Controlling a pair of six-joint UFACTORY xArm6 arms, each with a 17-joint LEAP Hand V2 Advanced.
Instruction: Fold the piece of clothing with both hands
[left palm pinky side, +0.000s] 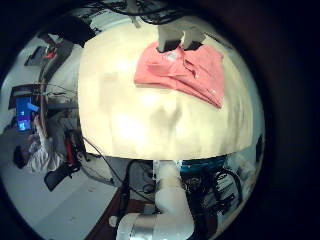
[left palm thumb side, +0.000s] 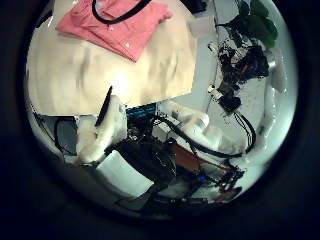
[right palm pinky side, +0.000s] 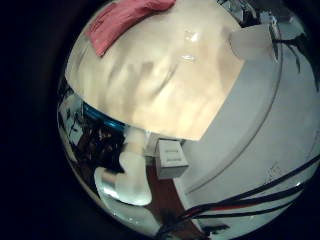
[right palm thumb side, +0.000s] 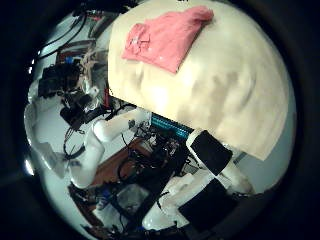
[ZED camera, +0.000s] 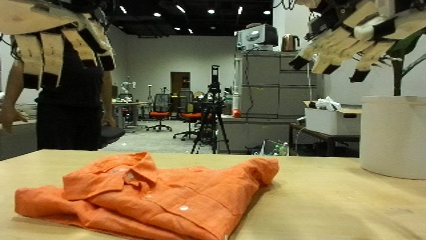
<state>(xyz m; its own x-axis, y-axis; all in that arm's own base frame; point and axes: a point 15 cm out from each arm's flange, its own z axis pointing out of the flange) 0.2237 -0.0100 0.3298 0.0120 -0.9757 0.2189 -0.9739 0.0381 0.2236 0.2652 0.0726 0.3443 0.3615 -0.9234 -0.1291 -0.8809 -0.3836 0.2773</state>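
Observation:
An orange button-up shirt (ZED camera: 147, 195) lies crumpled on the pale wooden table (ZED camera: 346, 205), collar toward the back. My left hand (ZED camera: 60, 40) hangs high above the shirt's one end, fingers straight down, holding nothing. My right hand (ZED camera: 357, 38) hangs high above the table beside the shirt's other end, fingers relaxed, holding nothing. The shirt also shows far below in the left little finger side palm view (left palm pinky side: 185, 72), the left thumb side palm view (left palm thumb side: 115, 25), the right little finger side palm view (right palm pinky side: 120, 22) and the right thumb side palm view (right palm thumb side: 165, 38).
A white cylindrical pot (ZED camera: 394, 135) with a plant stands at the table's edge under my right hand. Cabinets (ZED camera: 266, 95) and a tripod (ZED camera: 211, 115) stand in the room behind. Bare tabletop (right palm thumb side: 230, 80) lies beside the shirt.

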